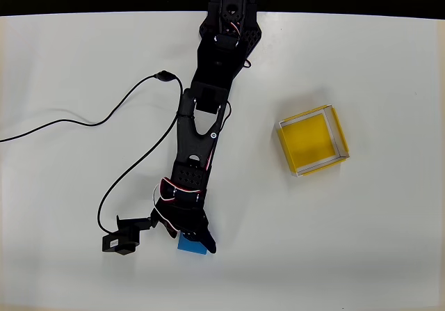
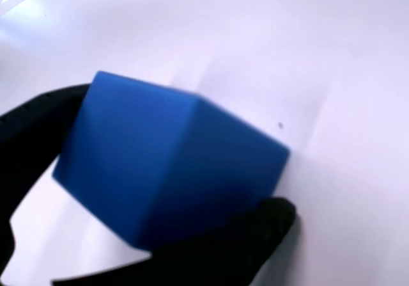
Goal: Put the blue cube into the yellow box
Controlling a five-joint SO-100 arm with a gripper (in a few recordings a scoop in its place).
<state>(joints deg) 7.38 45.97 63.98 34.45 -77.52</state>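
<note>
- Sitting between the two black fingers, the blue cube (image 2: 169,161) lies at the near edge of the table in the overhead view, a little left of centre; there the gripper (image 1: 192,240) covers most of it and a blue strip shows under the fingertips.
- In the wrist view one finger (image 2: 35,123) touches the cube's left face and the other finger (image 2: 246,238) is by its lower right edge, but the jaws do not yet pinch the cube.
- The cube is a solid matte block with plain faces and sharp edges, slightly longer in one direction, and it looks turned at an angle to the fingers.
- The yellow box (image 1: 340,131) stands well apart, to the right and farther from the near edge than the cube; in my judgement the coming move is a lift and a swing to the right.
- The box is a shallow square tray with a yellow floor and thin pale walls, rotated a little against the table edge.
- The white table (image 1: 69,60) is smooth; a thin black cable (image 1: 118,106) curves on it left of the arm.
</note>
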